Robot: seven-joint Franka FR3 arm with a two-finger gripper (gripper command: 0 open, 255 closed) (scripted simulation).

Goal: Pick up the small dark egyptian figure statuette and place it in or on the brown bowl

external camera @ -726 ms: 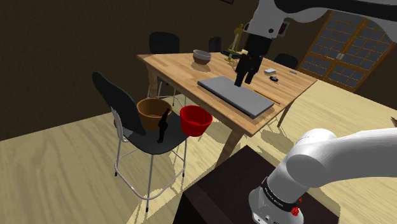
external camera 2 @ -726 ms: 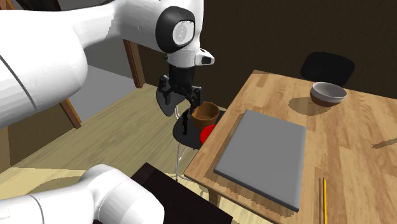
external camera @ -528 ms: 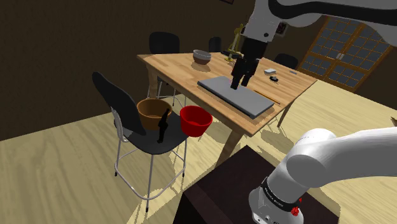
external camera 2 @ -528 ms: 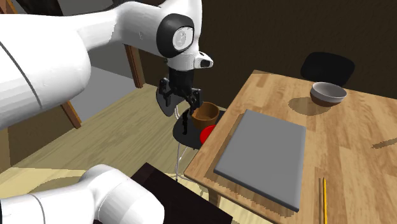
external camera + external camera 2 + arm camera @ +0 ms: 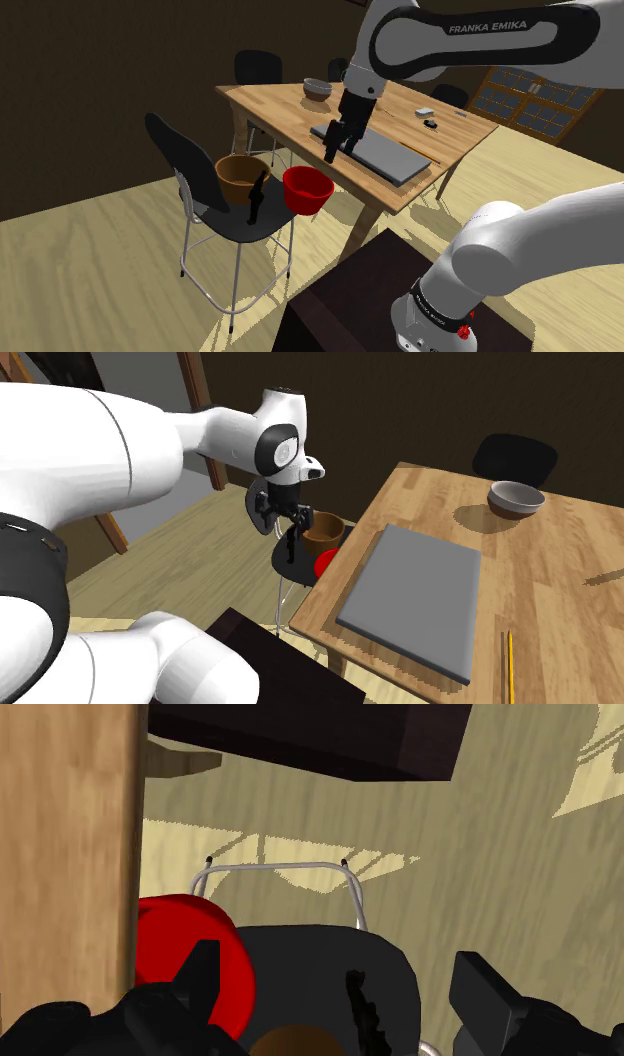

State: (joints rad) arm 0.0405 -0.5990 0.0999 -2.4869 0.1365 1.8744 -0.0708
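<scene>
Approach only: gripper (image 5: 333, 152) hangs above the black chair (image 5: 232, 224), fingers (image 5: 198, 974) spread and empty; dark statuette (image 5: 258, 195) stands untouched on the seat just beside the brown bowl (image 5: 240, 175); descent, grasp, lift and placement all remain.

Statuette (image 5: 256, 198) between brown bowl (image 5: 238, 175) and red bowl (image 5: 306, 188), table (image 5: 285, 115) edge near

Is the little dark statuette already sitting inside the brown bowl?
No, the statuette stands upright on the black chair seat, beside the brown bowl rather than in it.
</scene>
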